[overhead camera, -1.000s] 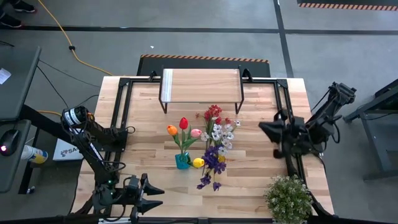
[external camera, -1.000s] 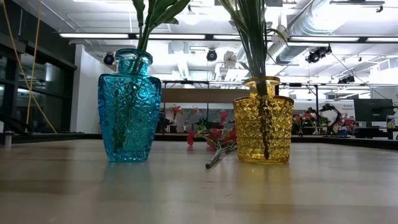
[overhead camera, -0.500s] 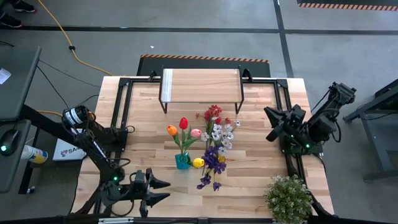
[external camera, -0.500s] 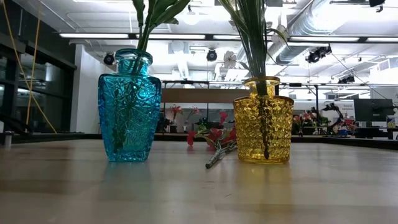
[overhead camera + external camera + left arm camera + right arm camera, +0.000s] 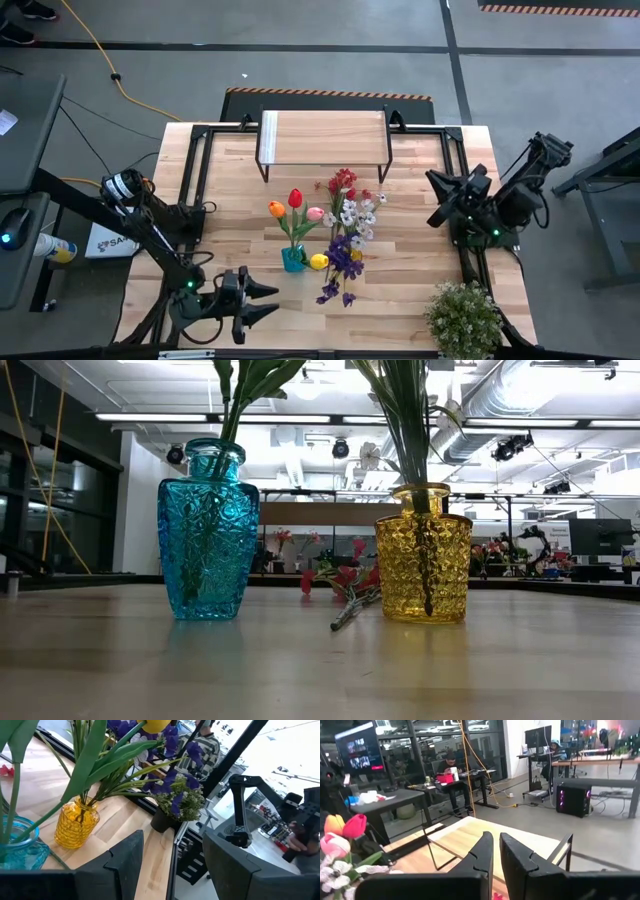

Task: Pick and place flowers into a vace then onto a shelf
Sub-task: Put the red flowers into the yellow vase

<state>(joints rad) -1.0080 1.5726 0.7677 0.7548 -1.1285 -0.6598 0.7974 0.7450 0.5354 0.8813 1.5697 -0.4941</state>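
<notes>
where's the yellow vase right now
In the high view the yellow vase stands mid-table, just right of the blue vase, in front of the shelf.

High view: overhead, straight down, takes in the whole bench point(image 5: 240, 190), both arms and the shelf point(image 5: 323, 137).

Low view: at bench-top height, close to the blue vase point(image 5: 207, 530) and yellow vase point(image 5: 423, 554), facing the room behind.

Left wrist view: looks past its own fingers point(image 5: 125, 860) across both vases toward the potted plant point(image 5: 182, 805).

Right wrist view: looks past its fingers point(image 5: 482, 851) over the shelf into the room; tulips point(image 5: 342, 834) at its edge.
</notes>
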